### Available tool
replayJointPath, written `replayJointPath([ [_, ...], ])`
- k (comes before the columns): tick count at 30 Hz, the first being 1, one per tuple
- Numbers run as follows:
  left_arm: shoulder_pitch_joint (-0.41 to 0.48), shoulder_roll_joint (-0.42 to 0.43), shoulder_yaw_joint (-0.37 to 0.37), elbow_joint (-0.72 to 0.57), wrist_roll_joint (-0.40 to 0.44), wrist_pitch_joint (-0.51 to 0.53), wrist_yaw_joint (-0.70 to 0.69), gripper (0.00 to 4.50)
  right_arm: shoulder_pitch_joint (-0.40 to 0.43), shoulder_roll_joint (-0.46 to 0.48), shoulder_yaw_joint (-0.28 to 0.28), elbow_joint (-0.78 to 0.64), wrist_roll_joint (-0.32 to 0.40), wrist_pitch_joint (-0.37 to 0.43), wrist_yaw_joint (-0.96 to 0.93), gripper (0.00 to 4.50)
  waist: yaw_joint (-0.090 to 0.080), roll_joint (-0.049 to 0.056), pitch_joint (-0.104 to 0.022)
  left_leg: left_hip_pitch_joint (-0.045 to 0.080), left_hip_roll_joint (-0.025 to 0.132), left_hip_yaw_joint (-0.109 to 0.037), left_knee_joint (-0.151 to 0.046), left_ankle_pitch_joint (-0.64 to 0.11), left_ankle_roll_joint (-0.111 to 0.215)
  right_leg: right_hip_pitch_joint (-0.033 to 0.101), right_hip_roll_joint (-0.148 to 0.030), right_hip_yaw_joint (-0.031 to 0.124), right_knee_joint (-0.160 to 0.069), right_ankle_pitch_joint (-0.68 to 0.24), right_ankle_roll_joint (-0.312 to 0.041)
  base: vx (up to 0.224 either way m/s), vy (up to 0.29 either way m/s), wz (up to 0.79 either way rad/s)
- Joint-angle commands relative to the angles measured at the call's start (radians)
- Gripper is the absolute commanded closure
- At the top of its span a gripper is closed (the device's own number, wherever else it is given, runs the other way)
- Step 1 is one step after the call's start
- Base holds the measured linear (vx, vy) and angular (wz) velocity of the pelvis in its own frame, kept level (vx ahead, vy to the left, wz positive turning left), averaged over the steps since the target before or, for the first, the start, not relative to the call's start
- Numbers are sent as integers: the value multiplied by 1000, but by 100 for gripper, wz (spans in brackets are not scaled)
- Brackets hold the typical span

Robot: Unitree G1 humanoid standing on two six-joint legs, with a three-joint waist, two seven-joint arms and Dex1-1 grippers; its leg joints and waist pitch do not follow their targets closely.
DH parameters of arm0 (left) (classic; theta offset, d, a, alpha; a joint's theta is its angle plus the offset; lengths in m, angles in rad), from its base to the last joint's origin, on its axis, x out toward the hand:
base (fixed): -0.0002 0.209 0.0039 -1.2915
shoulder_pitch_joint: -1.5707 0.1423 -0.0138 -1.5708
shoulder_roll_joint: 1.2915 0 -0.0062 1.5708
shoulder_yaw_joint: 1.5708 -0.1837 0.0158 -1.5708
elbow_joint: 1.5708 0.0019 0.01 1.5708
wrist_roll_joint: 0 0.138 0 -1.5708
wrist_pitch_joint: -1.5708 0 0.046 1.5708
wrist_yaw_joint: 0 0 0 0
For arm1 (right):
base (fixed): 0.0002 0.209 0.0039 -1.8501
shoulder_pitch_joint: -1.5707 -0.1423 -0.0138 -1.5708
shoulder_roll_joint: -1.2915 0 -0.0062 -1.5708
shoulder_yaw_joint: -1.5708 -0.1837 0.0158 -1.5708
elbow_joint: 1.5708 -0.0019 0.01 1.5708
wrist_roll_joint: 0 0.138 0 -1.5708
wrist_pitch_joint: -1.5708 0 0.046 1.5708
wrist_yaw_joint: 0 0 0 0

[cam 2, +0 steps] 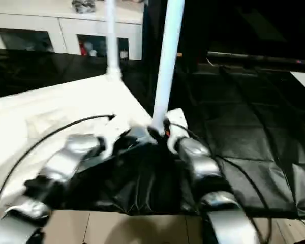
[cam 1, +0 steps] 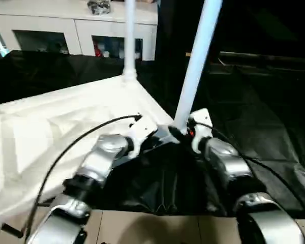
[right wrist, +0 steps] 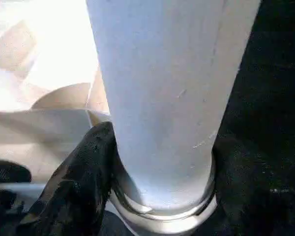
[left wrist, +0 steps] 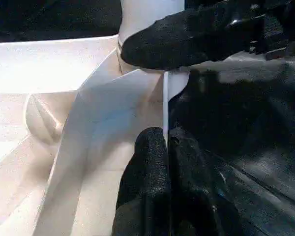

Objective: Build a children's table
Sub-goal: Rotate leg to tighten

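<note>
White cabinet [cam 1: 76,25] w/ glass doors at back; black sheet [cam 1: 254,127] covering table.

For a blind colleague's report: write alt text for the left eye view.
A long white tapered tube leg stands tilted at the near corner of an upturned white plastic square tabletop, with the right gripper around its base and the left gripper at the corner's edge. A second white leg stands at the far corner, before a white cabinet.

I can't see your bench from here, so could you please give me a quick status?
Left tool shut on tabletop rim. Right tool around near leg at its socket. Far leg upright. Nothing in the way.
</note>
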Motion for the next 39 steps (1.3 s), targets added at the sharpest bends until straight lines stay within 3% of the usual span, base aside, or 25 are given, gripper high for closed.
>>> replayJointPath([
  [1,-44,-76,-27,-15,-30,-31,10,450,-10,78,53,31,-19,-7,42,151,2,9,-71,4,17,0,-70,-242,19,52,-67,43,-80,-267,-190,0,0,0],
  [4,-30,-56,-29,-29,-32,-41,-19,450,-13,61,44,24,13,-2,128,116,4,9,-70,0,17,2,-70,-217,39,56,-66,43,-77,-219,-210,0,0,0],
  [9,-6,-14,-32,-53,-41,-58,-73,450,-9,7,58,12,7,-19,203,68,6,9,-68,0,19,0,-70,-234,43,56,-70,42,-82,-272,-202,0,0,0],
  [15,47,70,-39,-121,-67,-88,-212,450,7,-92,85,-17,-9,-60,375,61,4,10,-70,-3,21,2,-67,-208,59,59,-70,44,-73,-202,-237,0,0,0],
  [16,56,86,-39,-134,-78,-98,-243,450,15,-110,94,-29,-9,-63,424,61,4,11,-69,0,22,4,-68,-218,61,54,-69,44,-74,-211,-239,0,0,0],
  [22,77,143,-43,-167,-96,-104,-327,450,62,-172,144,-85,0,-81,619,61,9,9,-66,1,24,2,-71,-239,58,56,-69,44,-77,-251,-226,0,0,0],
  [25,89,187,-41,-186,-108,-106,-380,450,102,-217,174,-153,30,-52,763,61,15,8,-65,2,26,3,-70,-237,68,56,-68,44,-77,-252,-221,0,0,0],
  [31,99,224,-41,-200,-122,-104,-440,450,128,-247,192,-222,65,9,871,118,23,8,-64,4,25,3,-71,-243,56,54,-67,43,-80,-297,-209,0,0,0],
  [39,100,237,-46,-206,-134,-91,-468,450,153,-263,220,-279,72,59,939,173,29,5,-65,3,25,4,-71,-224,52,53,-68,43,-77,-281,-210,0,0,0],
])
